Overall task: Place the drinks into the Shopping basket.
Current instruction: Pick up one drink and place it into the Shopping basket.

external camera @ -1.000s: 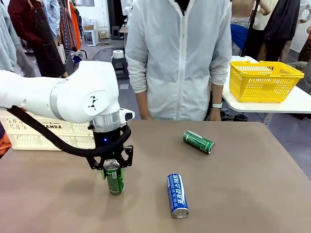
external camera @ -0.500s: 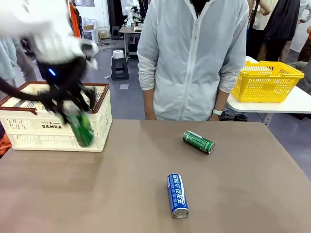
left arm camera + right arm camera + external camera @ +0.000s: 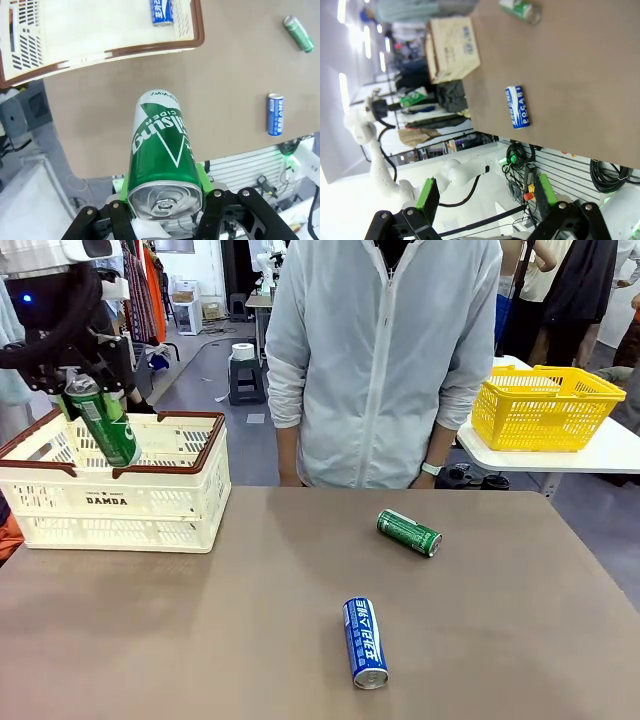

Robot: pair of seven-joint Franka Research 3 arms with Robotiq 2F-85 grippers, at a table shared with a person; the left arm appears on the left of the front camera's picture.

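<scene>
My left gripper (image 3: 88, 390) is shut on a green drink can (image 3: 102, 426), which hangs tilted over the cream Shopping basket (image 3: 150, 502) at the table's far left. From the left wrist the same green can (image 3: 162, 155) stands between the green pads, with the basket's brown rim (image 3: 105, 50) below and a blue can (image 3: 161, 11) lying inside the basket. On the table lie a second green can (image 3: 408, 532) and a blue can (image 3: 365, 642). My right gripper (image 3: 485, 200) is open and off the table's edge, with the blue can (image 3: 520, 106) far ahead of it.
A person in a pale jacket (image 3: 380, 360) stands at the far side of the table, hands down. A yellow mesh basket (image 3: 545, 405) sits on a white side table at the right.
My left arm has lifted the green can off the table's middle and swung it left and up, to above the Shopping basket. The two cans on the table have not moved.
</scene>
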